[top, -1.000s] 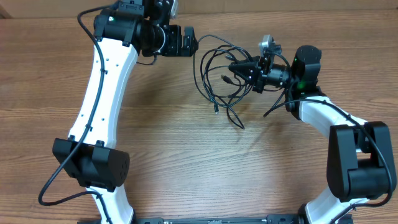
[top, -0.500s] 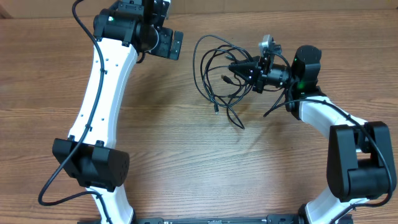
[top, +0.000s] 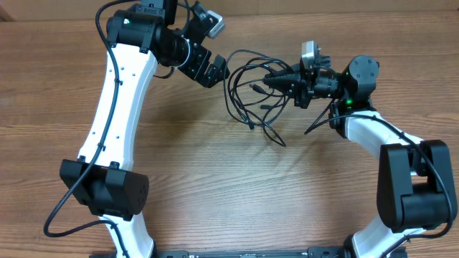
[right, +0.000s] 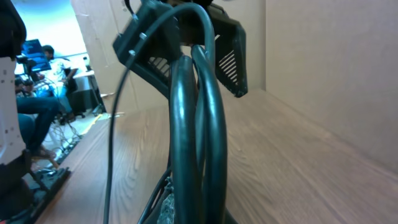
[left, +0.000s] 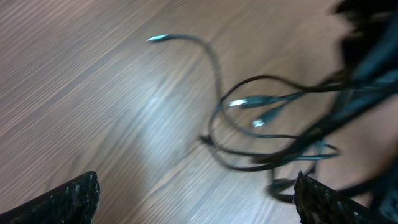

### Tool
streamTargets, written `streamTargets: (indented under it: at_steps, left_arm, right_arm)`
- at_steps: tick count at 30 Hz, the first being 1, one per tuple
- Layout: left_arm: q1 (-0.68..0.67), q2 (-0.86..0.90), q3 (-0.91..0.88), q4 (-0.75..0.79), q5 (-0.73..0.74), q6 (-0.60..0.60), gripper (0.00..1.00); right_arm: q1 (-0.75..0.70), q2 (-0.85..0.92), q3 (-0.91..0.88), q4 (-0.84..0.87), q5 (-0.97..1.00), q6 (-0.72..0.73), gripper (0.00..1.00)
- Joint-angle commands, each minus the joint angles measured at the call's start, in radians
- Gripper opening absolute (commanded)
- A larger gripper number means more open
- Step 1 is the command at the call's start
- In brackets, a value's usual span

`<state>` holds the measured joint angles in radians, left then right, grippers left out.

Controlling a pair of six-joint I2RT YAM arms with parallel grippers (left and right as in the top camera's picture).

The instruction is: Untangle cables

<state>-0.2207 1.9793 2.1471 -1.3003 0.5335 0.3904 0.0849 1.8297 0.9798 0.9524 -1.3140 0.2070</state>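
Your right hand (top: 275, 81) is shut tight on the cables (top: 247, 97), gripping the tangle at its right side, far centre of the desk (top: 215, 186). Loops fan out to the left of the grip. Loose plug ends trail toward the near side, over bare wood. Your left hand (top: 213, 70) sits just left of the tangle, fingers spread all the way, nothing in it. The top loop runs very close to it; can't tell if they touch. Nothing else lies between that hand and the tangle.

Left wrist view is blurred: strands and shiny plug tips in front, both fingertips (left: 68, 199) in the low corners, wide apart. Right wrist view is blocked by two thick dark loops filling the middle and hiding its own fingers, with the left hand behind them. The arm's own wire (top: 318, 123) hangs just right of the tangle. A plain wall (right: 323, 74) stands at the right, people (right: 34, 68) sit far left in the background.
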Motion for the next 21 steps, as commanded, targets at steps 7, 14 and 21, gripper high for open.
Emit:
streamTargets:
  at_steps: [7, 14, 21]
  left_arm:
    - [-0.002, -0.016, 0.017, -0.035, 0.226, 0.197, 0.97]
    - [-0.003, -0.016, 0.017, -0.038, 0.256, 0.217, 0.94]
    - [-0.002, -0.016, 0.017, -0.097, 0.253, 0.326, 0.86]
  right_arm:
    - [-0.008, -0.021, 0.003, 0.001, -0.019, 0.029, 0.04]
    - [-0.008, -0.021, 0.003, 0.001, -0.019, 0.029, 0.04]
    - [-0.016, -0.021, 0.003, 0.001, -0.012, 0.029, 0.04]
